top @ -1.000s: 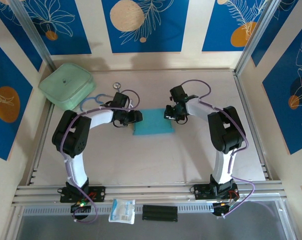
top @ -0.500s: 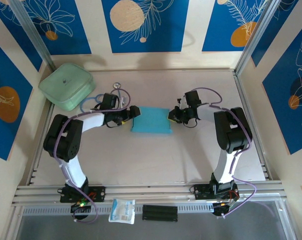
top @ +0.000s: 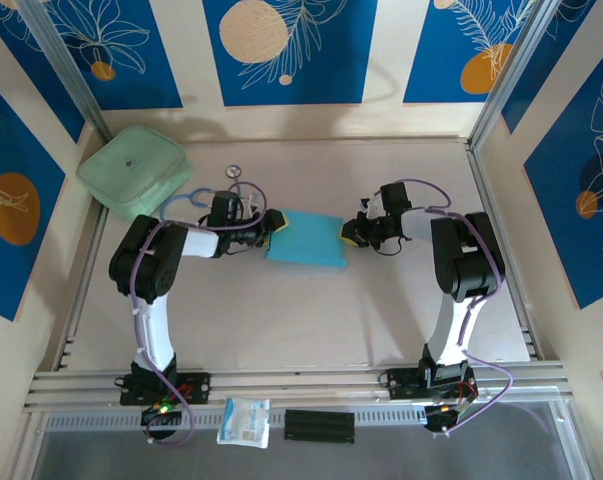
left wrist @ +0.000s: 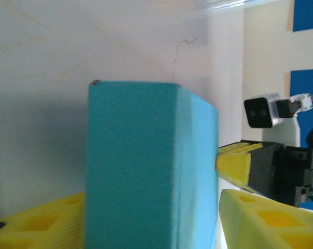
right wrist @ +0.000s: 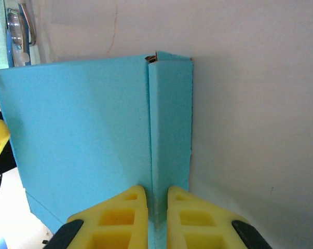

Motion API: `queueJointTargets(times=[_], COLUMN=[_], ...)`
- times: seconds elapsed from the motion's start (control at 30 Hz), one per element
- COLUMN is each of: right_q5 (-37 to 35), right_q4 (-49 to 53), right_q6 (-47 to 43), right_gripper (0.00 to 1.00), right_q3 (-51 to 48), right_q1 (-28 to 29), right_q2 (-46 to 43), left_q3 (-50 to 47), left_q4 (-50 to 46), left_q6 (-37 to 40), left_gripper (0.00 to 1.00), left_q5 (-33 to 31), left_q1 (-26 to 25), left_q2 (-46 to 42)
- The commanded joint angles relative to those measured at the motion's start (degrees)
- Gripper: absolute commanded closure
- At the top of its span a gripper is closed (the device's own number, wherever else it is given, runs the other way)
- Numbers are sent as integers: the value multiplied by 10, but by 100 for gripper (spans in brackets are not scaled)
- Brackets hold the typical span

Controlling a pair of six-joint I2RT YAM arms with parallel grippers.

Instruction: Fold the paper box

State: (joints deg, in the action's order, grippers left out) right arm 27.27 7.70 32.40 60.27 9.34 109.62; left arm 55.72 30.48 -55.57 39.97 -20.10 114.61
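paper box (top: pixel 303 238) closed, flat on bench (top: pixel 281 310) | left end effector (top: pixel 273 222) straddles its end, grip unclear | right end effector (top: pixel 349 233) clamped on its edge

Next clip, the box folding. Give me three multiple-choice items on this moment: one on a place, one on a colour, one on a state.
1. Where on the table does the pale green case lie?
A) far left corner
B) far right corner
C) between the arm bases

2. What colour is the outside of the paper box?
A) red
B) sky blue
C) black

3. How does the right gripper stand?
A) wide open, away from the box
B) shut on the green case
C) shut on an end edge of the box

Key:
1 A, the top view shows the case by the far left corner.
2 B, every face in view is sky blue.
3 C, the right wrist view shows its yellow fingers pinched on the box's folded edge.
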Motion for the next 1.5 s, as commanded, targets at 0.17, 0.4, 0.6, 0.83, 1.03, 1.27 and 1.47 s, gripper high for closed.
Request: queueJointTargets(times=[0.17, 0.4, 0.6, 0.83, 1.03, 1.27, 1.47], right_q5=[-21, -145, -367, -401, -473, -546, -555], right_q4=[68, 143, 86, -156, -329, -454, -504], right_q6=[0, -5, -196, -646, -760, -813, -845], right_gripper=[77, 53, 17, 13, 6, 13, 45], right_q3=[7, 3, -21, -141, -158, -108, -111], right_q1=[9, 33, 180, 362, 372, 344, 344], right_q2=[-18, -182, -338, -360, -244, -139, -114], left_q3=[-10, -21, 10, 64, 72, 69, 68], left_q4=[50, -47, -212, -307, -323, -338, -341], left_q6=[-48, -46, -50, -52, -89, -109, -136], left_gripper=[62, 68, 68, 69, 70, 69, 67], left_q5=[-15, -65, -118, -126, -130, -133, -124], left_q1=[-26, -32, -32, -32, -32, -32, -32], left_q2=[-42, -112, -173, -209, -229, -248, -260])
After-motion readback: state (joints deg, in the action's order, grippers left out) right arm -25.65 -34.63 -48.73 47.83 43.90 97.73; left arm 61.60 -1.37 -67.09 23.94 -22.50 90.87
